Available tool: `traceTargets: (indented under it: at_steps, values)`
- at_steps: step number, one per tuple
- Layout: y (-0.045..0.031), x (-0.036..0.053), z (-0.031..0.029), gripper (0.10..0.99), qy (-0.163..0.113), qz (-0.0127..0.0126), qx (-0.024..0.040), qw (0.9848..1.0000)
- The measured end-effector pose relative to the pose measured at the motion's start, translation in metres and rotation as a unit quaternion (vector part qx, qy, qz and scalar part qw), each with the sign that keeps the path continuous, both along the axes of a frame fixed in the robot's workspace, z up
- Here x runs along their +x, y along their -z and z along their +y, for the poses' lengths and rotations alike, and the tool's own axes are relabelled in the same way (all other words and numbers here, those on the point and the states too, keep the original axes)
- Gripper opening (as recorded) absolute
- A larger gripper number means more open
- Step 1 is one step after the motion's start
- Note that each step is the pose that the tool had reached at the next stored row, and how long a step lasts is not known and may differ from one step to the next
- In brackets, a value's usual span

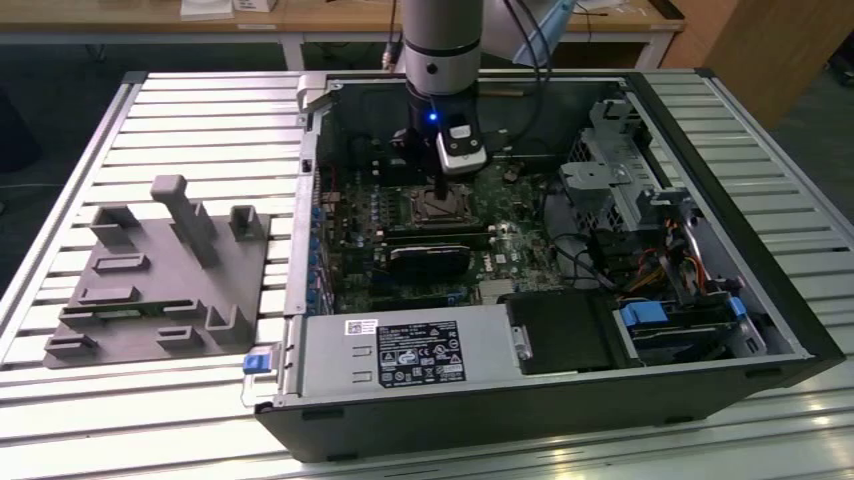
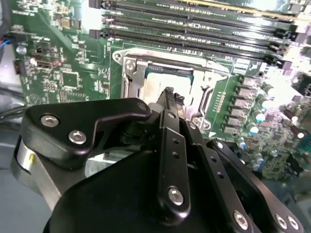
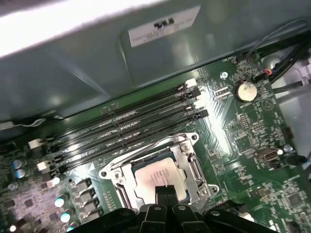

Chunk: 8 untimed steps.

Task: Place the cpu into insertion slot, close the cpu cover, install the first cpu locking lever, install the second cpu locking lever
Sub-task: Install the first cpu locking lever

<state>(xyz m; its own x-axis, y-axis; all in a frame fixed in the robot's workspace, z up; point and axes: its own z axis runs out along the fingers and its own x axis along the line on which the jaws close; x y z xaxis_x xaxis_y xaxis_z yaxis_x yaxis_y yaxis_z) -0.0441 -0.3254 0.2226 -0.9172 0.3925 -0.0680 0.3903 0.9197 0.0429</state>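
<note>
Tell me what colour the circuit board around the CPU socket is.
Green, seen best in the first wrist view: the circuit board around the insertion slot.

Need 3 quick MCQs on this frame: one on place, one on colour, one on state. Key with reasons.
1. Where is the gripper?
A. Over the grey fixture plate
B. Right above the insertion slot
C. Over the power supply

2. What colour is the circuit board around the slot?
A. Green
B. Red
C. Blue

3. Where is the cpu?
A. On the slatted table
B. On the fixture plate
C. Lying in the insertion slot

Key: 1 B, the exterior view shows the arm reaching down into the open case over the slot. 2 A, both wrist views show green board. 3 C, its grey metal face lies inside the silver frame in both wrist views.
</note>
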Motion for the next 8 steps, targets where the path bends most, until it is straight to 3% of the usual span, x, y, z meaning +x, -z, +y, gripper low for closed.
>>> traceTargets:
  at_steps: [8]
  values:
    - [-0.0195, 0.0, 0.0, 0.106, -0.008, 0.0, 0.0, 1.0]
